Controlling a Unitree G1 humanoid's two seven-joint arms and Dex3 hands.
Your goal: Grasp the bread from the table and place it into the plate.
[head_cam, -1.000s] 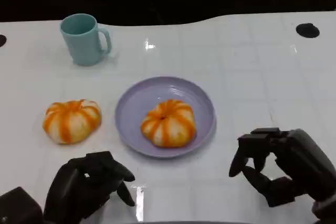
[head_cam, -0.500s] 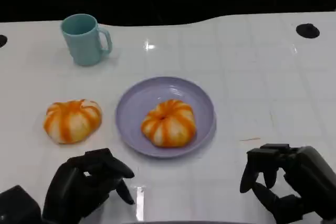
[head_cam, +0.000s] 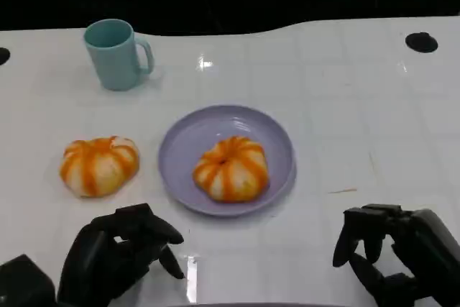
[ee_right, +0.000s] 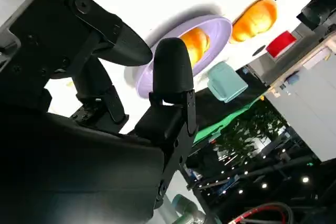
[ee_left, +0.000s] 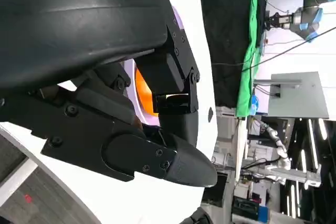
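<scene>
One orange-striped bread (head_cam: 231, 168) lies in the lilac plate (head_cam: 180, 150) at the table's middle. A second, similar bread (head_cam: 98, 165) sits on the white table left of the plate. My right hand (head_cam: 392, 253) hovers near the front edge, right of the plate and well apart from it, its fingers nearly closed on nothing. My left hand (head_cam: 118, 253) hovers at the front left, just below the second bread, and holds nothing. The right wrist view has the plate (ee_right: 215, 27), its bread (ee_right: 195, 43) and the other bread (ee_right: 255, 18) beyond my fingers (ee_right: 169, 72).
A teal mug (head_cam: 115, 53) stands at the back left, handle to the right. A small black round spot (head_cam: 420, 42) marks the far right of the table. The table's far edge runs along a dark background.
My right hand has drawn back from the plate toward the front edge of the table. The left hand, both breads and the plate have stayed put.
</scene>
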